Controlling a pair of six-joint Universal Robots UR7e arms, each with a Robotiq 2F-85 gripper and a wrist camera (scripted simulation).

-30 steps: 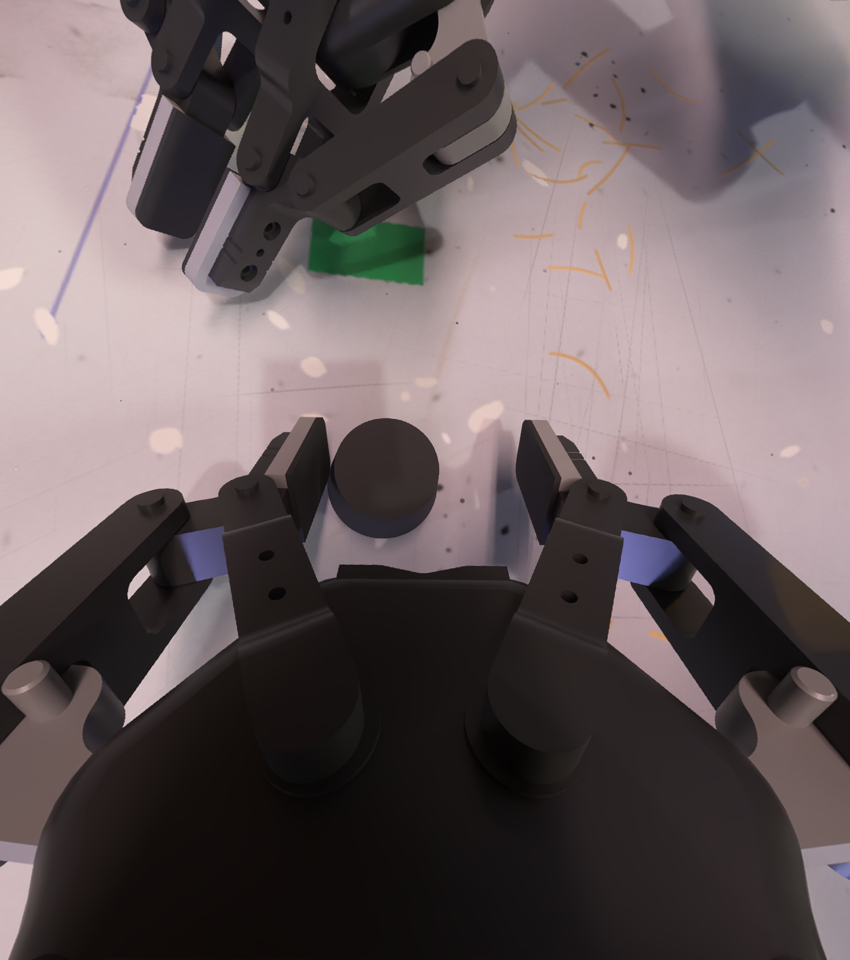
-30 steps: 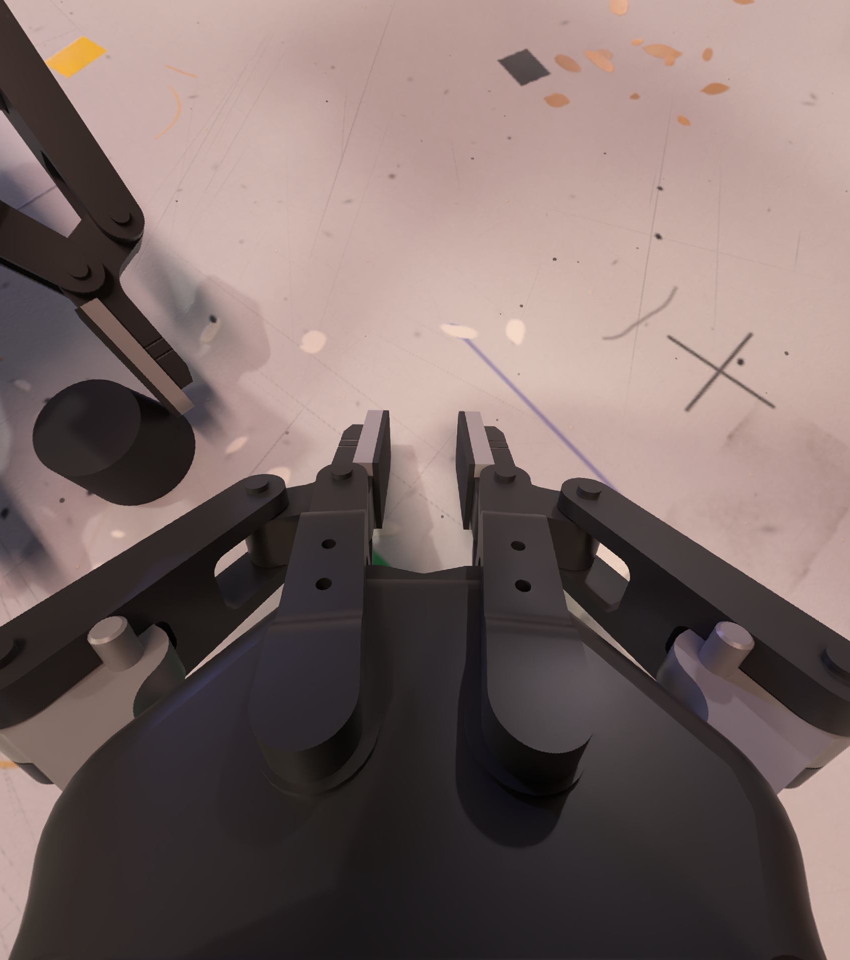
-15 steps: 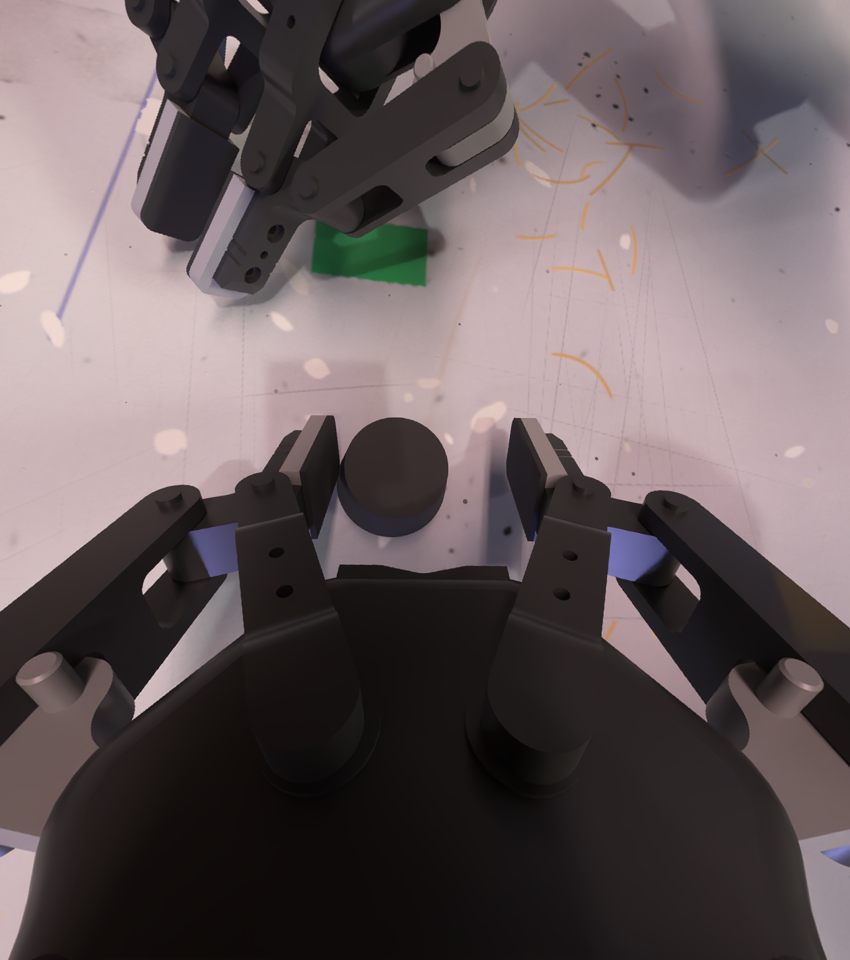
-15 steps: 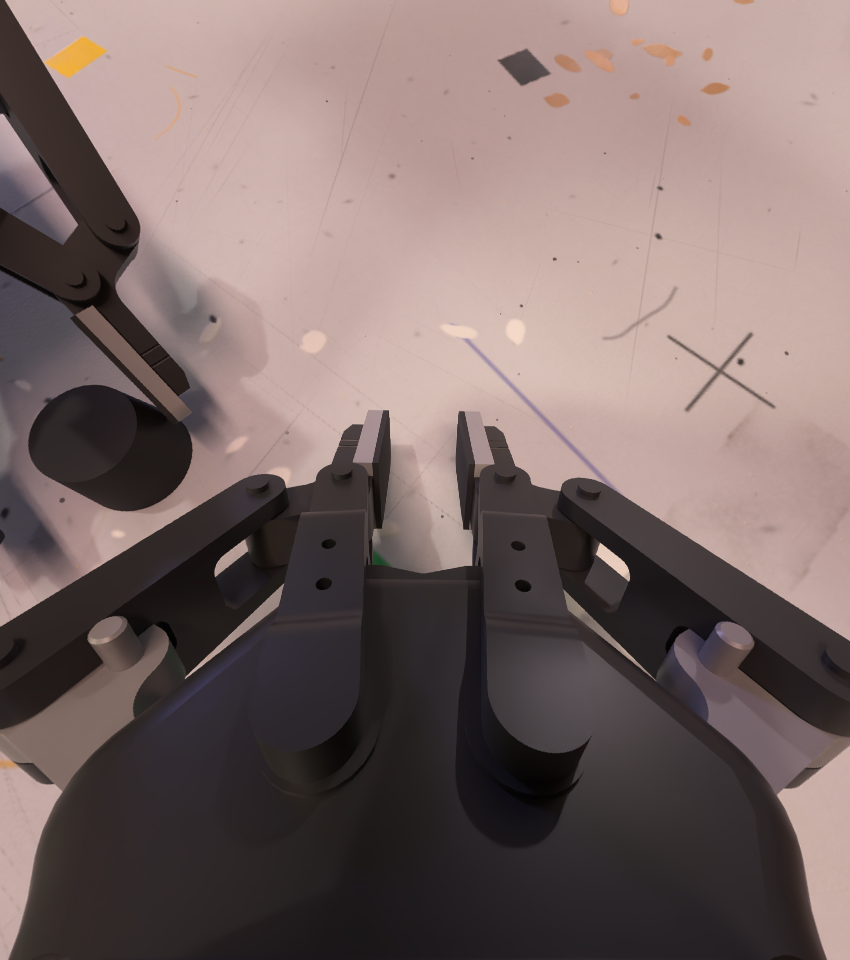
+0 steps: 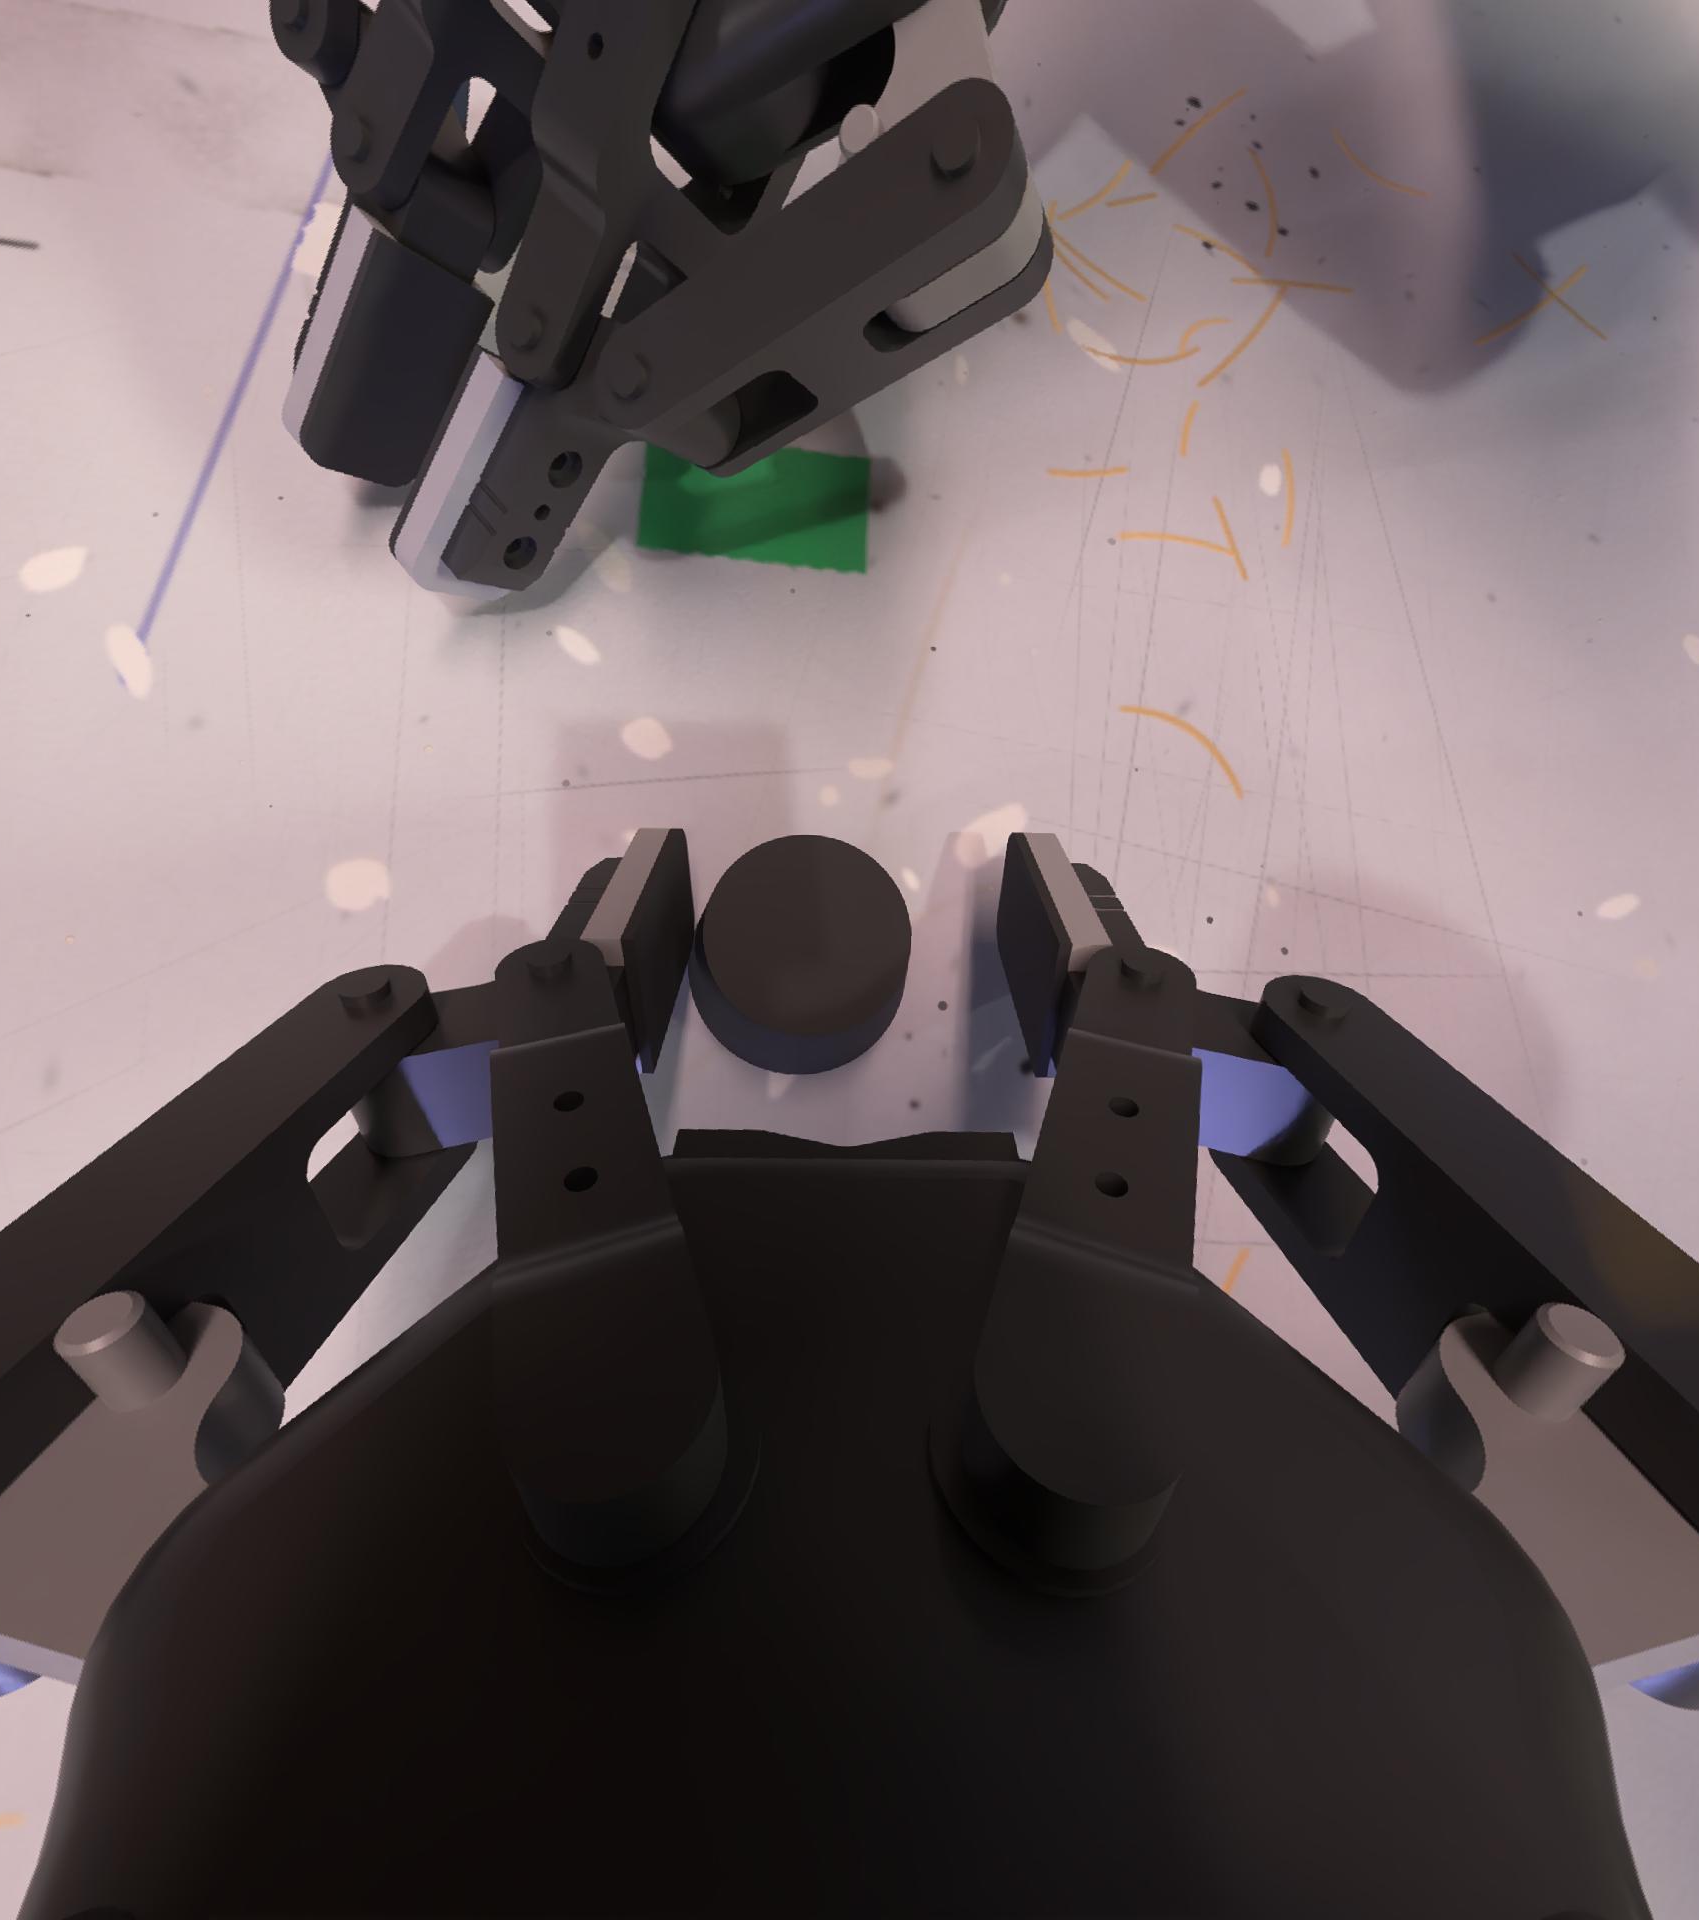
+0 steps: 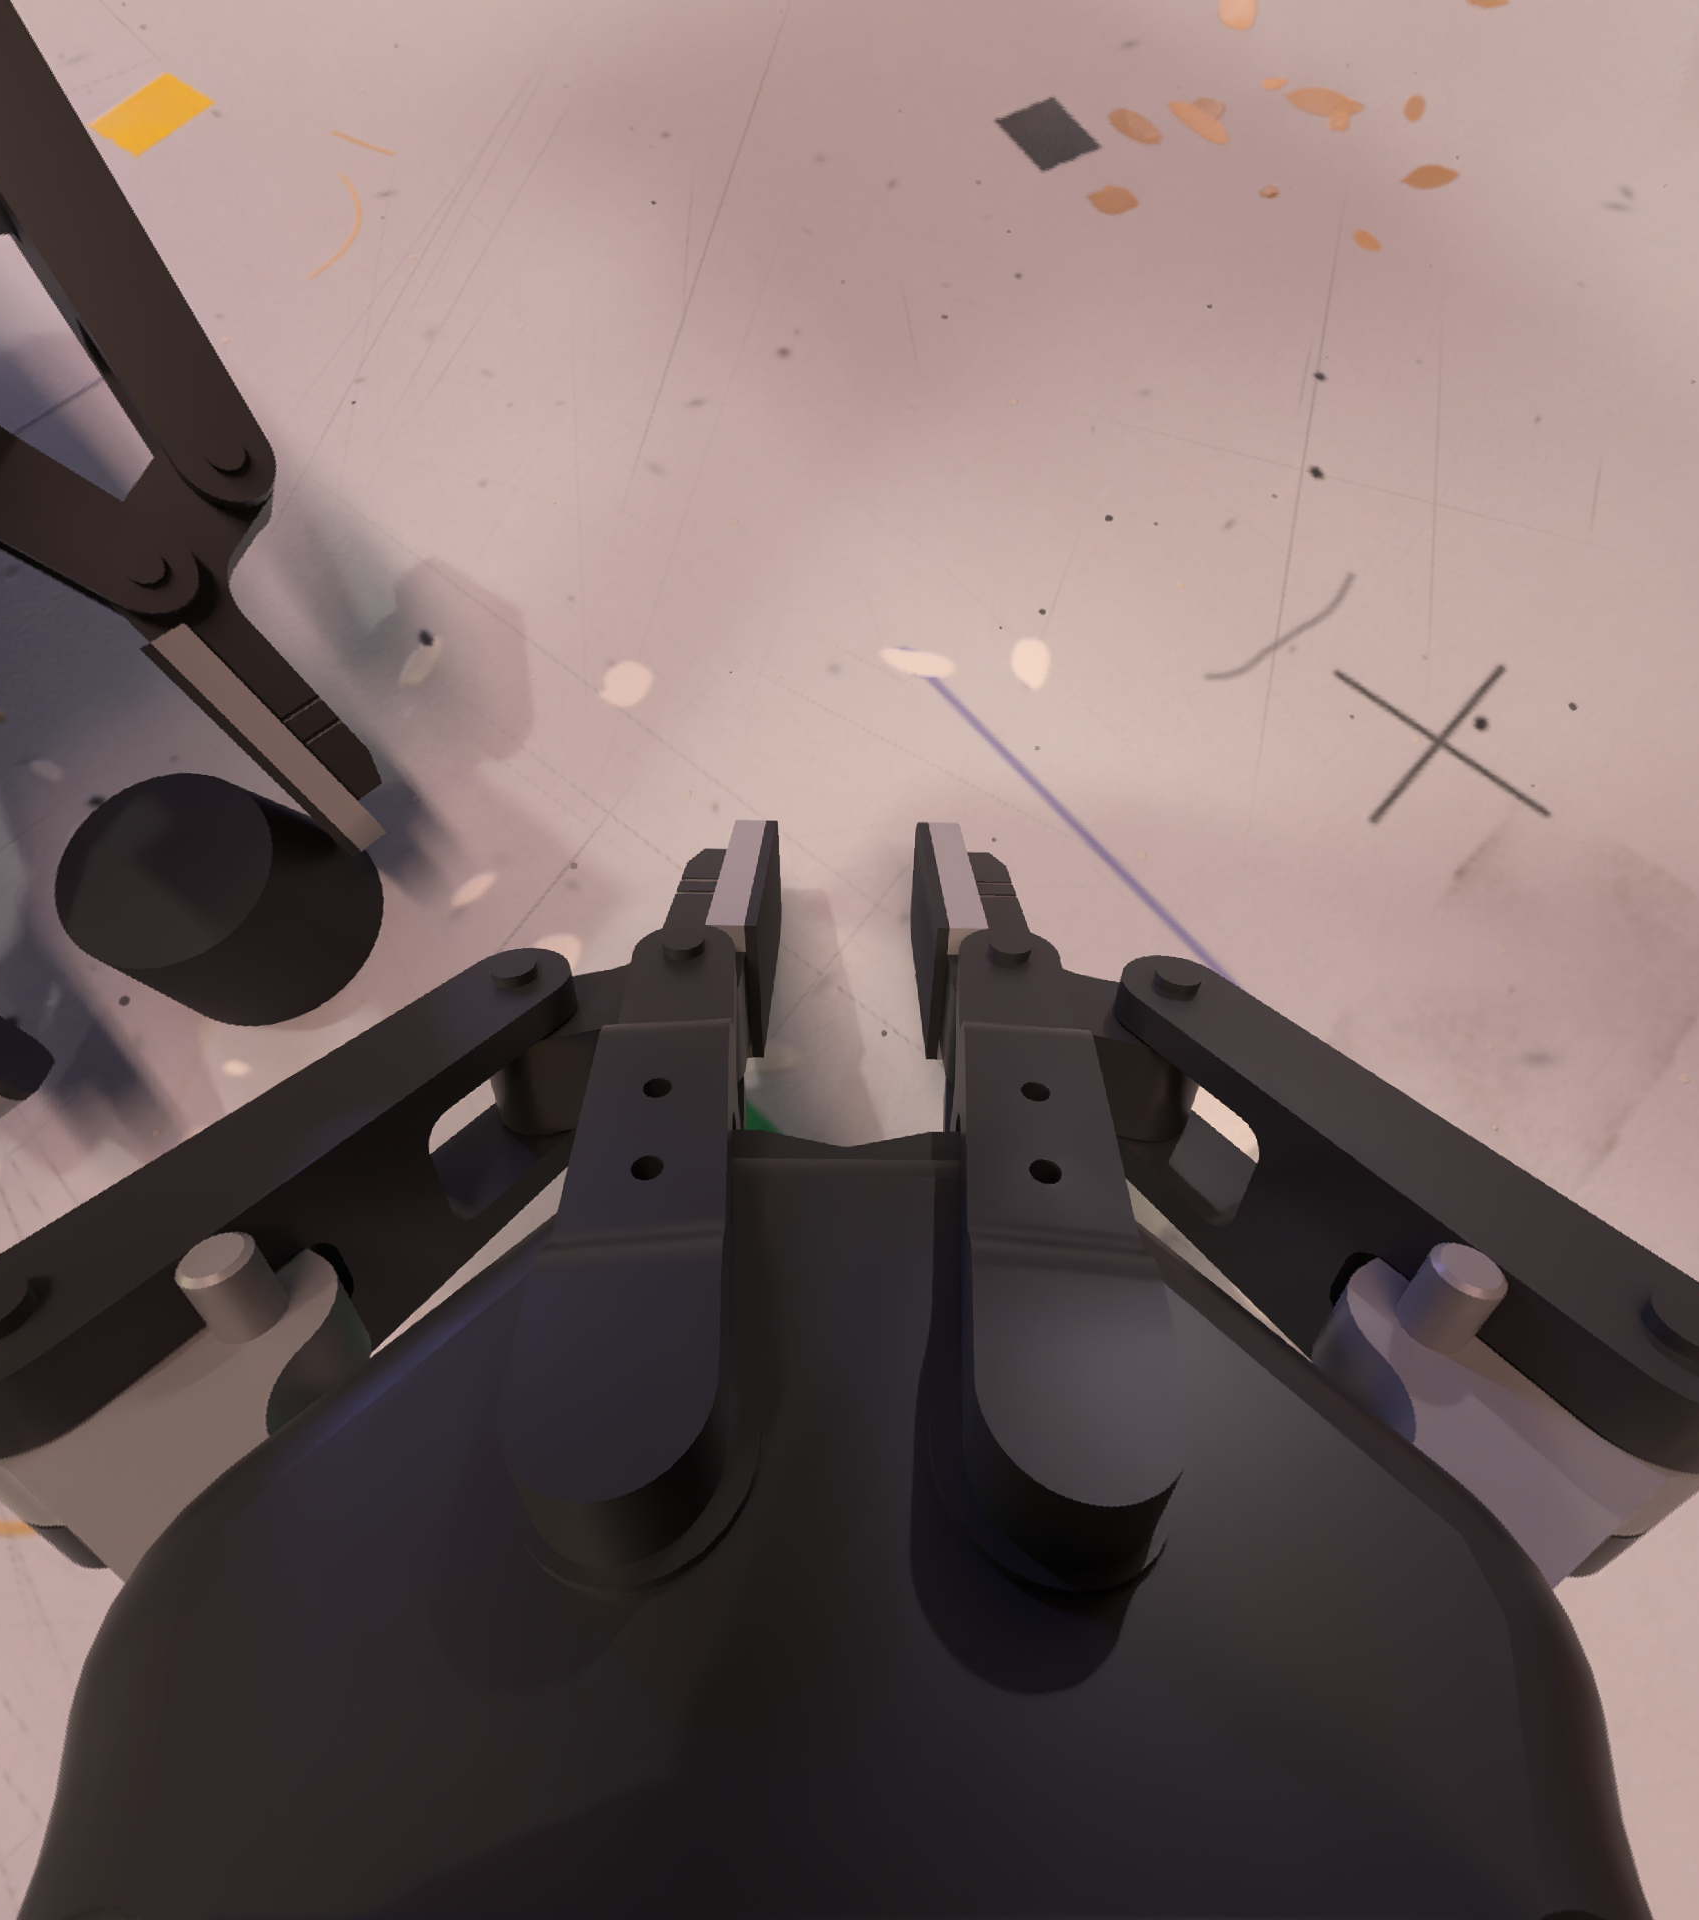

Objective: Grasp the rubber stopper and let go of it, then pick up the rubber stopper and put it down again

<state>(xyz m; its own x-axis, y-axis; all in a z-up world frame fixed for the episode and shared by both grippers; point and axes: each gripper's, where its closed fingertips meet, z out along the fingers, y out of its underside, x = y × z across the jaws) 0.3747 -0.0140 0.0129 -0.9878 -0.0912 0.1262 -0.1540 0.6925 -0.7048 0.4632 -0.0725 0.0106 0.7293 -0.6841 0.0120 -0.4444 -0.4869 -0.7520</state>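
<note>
The rubber stopper (image 5: pixel 803 951) is a short black cylinder standing on the pale table. It sits between the fingers of my left gripper (image 5: pixel 845 883). The left pad (image 5: pixel 663 935) touches its side; the right pad (image 5: pixel 1027 935) stands a small gap away, so the jaws are open around it. In the right wrist view the stopper (image 6: pixel 201 894) lies at the left with a left finger (image 6: pixel 305 748) against it. My right gripper (image 6: pixel 845 883) hovers low over the table with a narrow gap between its pads and nothing in it. It also shows in the left wrist view (image 5: pixel 419 499).
A green flat patch (image 5: pixel 783 509) lies on the table under the right gripper, a short way beyond the stopper. The table carries flat marks only: a black cross (image 6: pixel 1442 743), a blue line (image 6: pixel 1084 831), orange flecks (image 5: pixel 1188 312), a dark square (image 6: pixel 1047 130).
My left gripper's jaws have narrowed around the stopper, and the left pad has nudged it slightly to the right. The right gripper has not moved.
</note>
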